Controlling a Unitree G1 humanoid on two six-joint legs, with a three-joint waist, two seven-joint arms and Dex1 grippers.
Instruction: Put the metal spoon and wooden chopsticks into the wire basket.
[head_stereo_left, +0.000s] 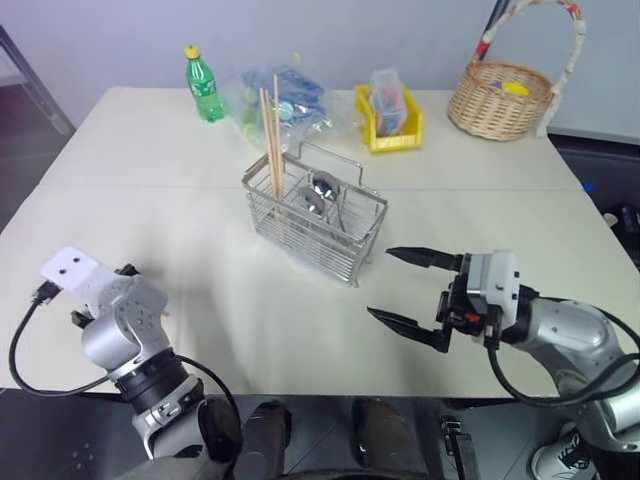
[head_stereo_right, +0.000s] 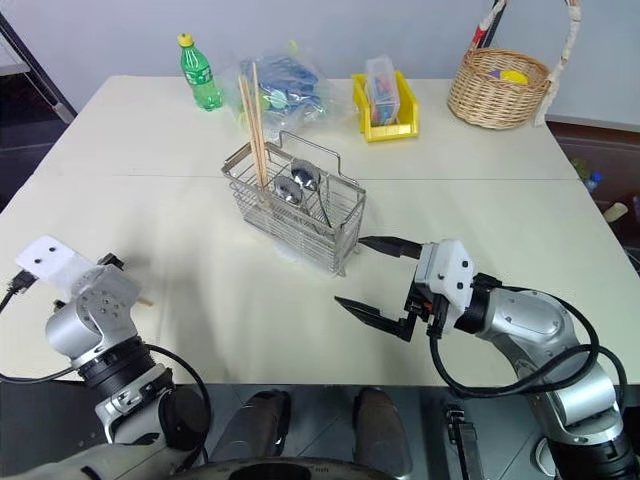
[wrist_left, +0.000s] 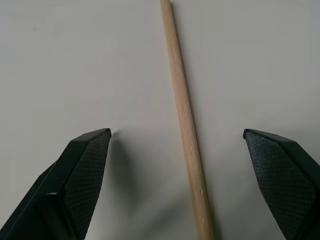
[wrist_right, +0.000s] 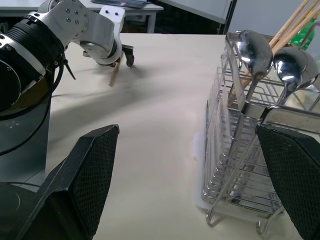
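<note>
Silver-grey jointed arms, black cables, white wrist housings; black textured fingers on right tool (head_stereo_left: 410, 292).

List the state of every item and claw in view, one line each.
Wire basket: upright on the table, holding spoons and chopsticks.
Spoons: standing in the basket, bowls up.
Chopsticks in basket: standing upright.
Loose chopstick: flat on the table, between the left claw's fingers.
Left claw: open.
Right claw: open, empty.
Green bottle: upright, capped.

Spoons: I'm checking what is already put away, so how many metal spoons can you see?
2. Both stand bowl-up in the wire basket: one metal spoon nearer the right pincer, the other just beyond it. More could be hidden behind the mesh.
</note>
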